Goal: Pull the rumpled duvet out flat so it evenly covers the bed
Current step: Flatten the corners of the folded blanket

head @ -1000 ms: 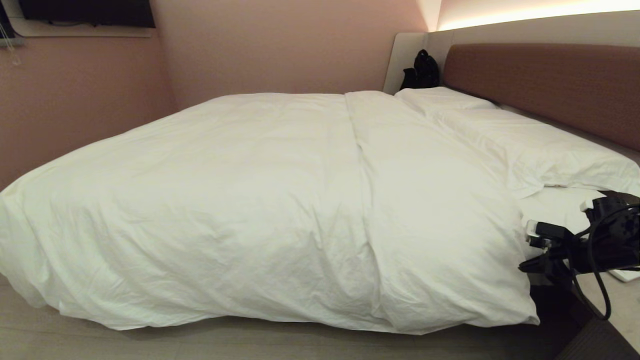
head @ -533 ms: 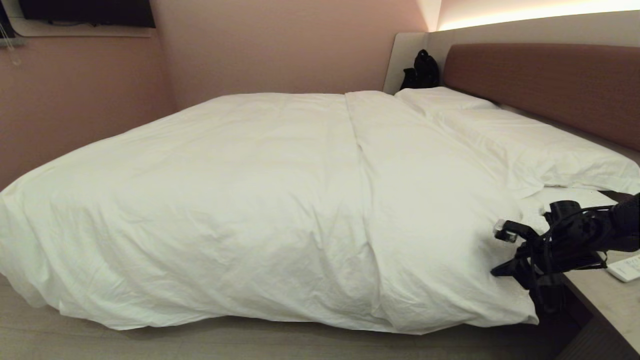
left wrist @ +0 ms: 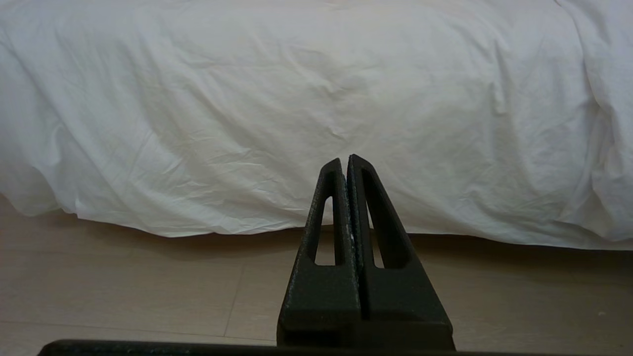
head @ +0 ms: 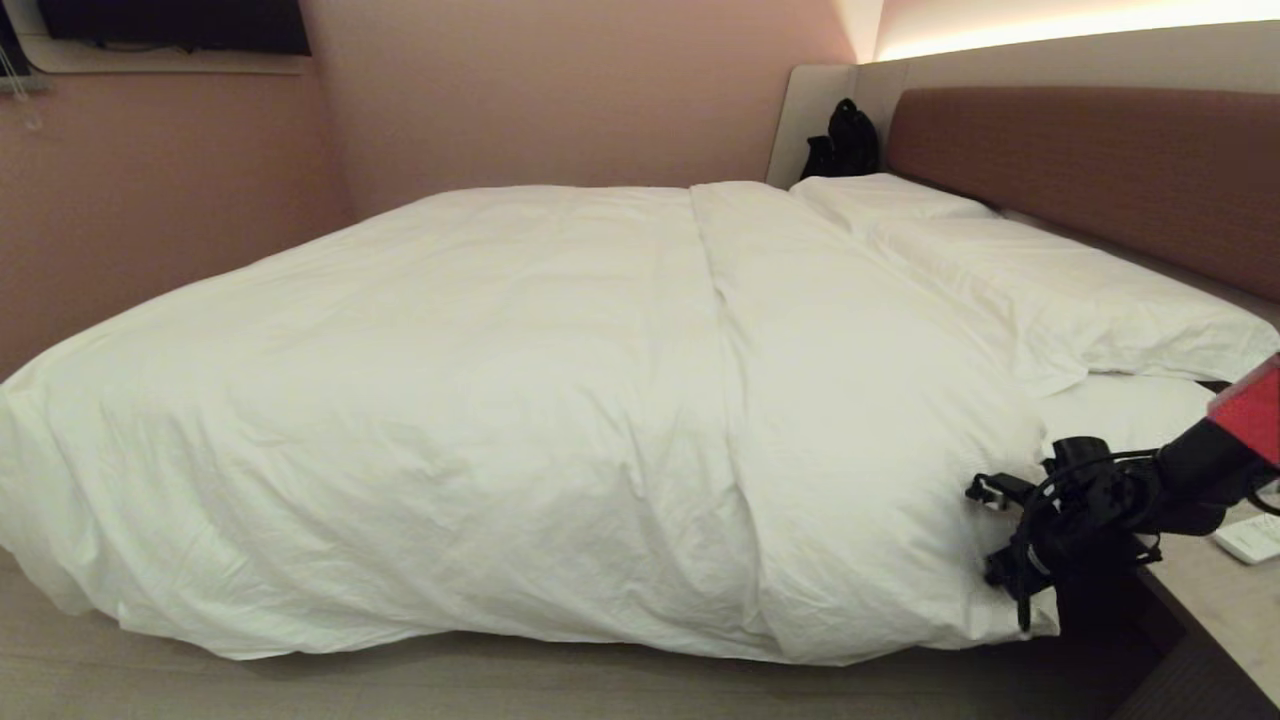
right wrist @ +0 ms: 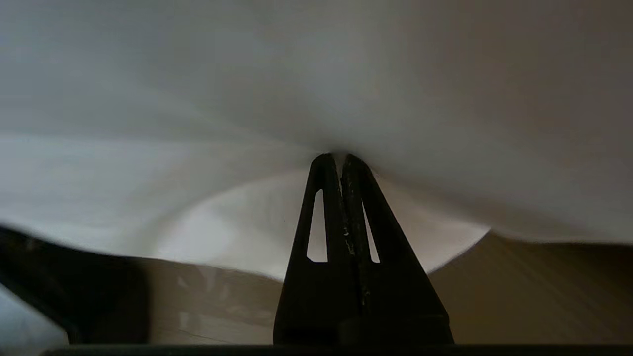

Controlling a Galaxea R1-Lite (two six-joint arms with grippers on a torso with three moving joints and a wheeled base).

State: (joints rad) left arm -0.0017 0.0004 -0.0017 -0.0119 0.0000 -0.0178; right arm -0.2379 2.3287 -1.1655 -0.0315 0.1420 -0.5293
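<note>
The puffy white duvet [head: 560, 400] lies spread over the bed [head: 1130, 415], its near edge hanging almost to the floor and a long crease running down its middle. At the duvet's near right corner, my right gripper [head: 992, 578] is shut. In the right wrist view its tips [right wrist: 336, 158] press into the duvet [right wrist: 316, 74], which dents around them. My left gripper [left wrist: 344, 160] is shut and empty. It hangs low in front of the duvet's draped side [left wrist: 296, 99], apart from it, and does not show in the head view.
Two white pillows [head: 1080, 290] lie along the reddish-brown headboard [head: 1100, 170]. A black bag [head: 845, 140] sits in the far corner. A bedside table [head: 1220, 610] with a white remote [head: 1250, 538] stands at the right. Pale floor [head: 400, 685] runs along the bed's near side.
My right arm has swung left and down from above the bedside table to the duvet's near right corner, its wrist turning. The duvet's corner has been pushed in a little to the left, and the left gripper has stayed still.
</note>
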